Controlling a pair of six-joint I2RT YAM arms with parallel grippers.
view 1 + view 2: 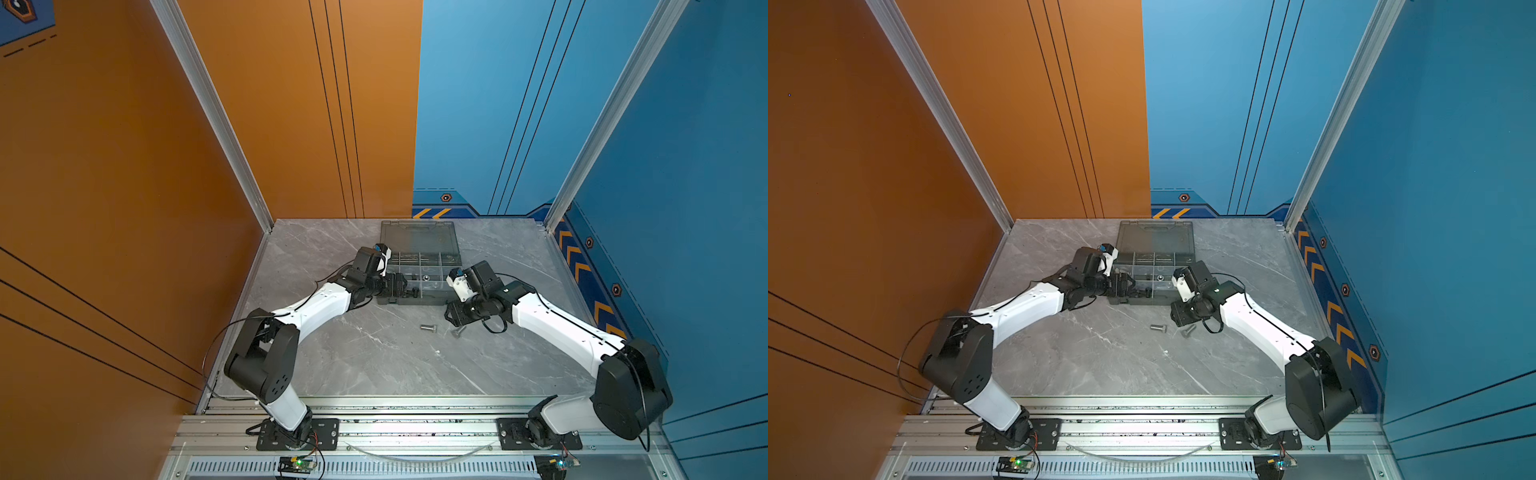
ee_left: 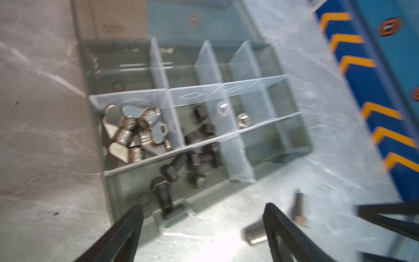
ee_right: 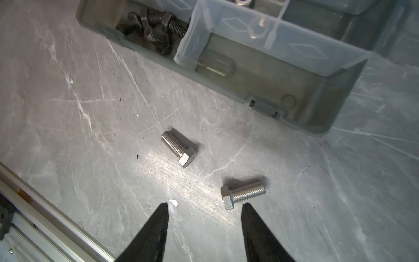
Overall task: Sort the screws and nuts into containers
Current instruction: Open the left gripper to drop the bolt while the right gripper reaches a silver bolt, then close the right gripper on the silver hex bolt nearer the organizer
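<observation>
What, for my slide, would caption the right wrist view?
Open right gripper poised near two silver hex-head bolts beside dark grey plastic organiser case.

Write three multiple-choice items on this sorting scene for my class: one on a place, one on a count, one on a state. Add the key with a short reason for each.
1. Where do the wing nuts lie?
A. in one compartment of the organiser case
B. on the lid
C. on the aluminium rail

2. How many silver bolts lie loose on the table?
A. one
B. two
C. four

3. What state is the right gripper in?
A. shut on a bolt
B. shut on a black nut
C. open and empty

Key:
1 A: the left wrist view shows them heaped between dividers.
2 B: the right wrist view shows two.
3 C: its jaws stand apart with only table between them.
</observation>
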